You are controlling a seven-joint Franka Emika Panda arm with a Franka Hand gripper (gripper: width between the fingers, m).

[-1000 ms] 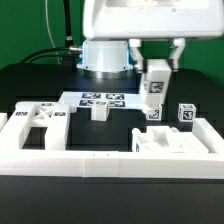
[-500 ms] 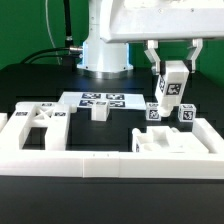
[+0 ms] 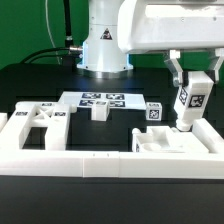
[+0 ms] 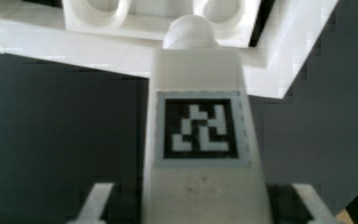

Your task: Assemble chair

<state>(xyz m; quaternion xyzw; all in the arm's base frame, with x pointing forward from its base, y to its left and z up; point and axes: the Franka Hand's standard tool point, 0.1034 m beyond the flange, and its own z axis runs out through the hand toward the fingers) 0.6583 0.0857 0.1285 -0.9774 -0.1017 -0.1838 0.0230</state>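
1. Gripper: fingers are clamping narrowly on the chair leg, holding it upright.
2. Chair leg: is hanging at the exterior view's right, near the slotted block.
3. X-braced chair back: is lying at the exterior view's left, well apart.

A: What lies around the marker board on the black bench?

B: A small white plastic block lies just before it. The white X-braced chair back is toward the exterior view's left of it, and a small white tagged cube toward the exterior view's right.

A: Farther right?

B: The long white plastic leg, upright in the jaws, its lower end near the white slotted block before the board.
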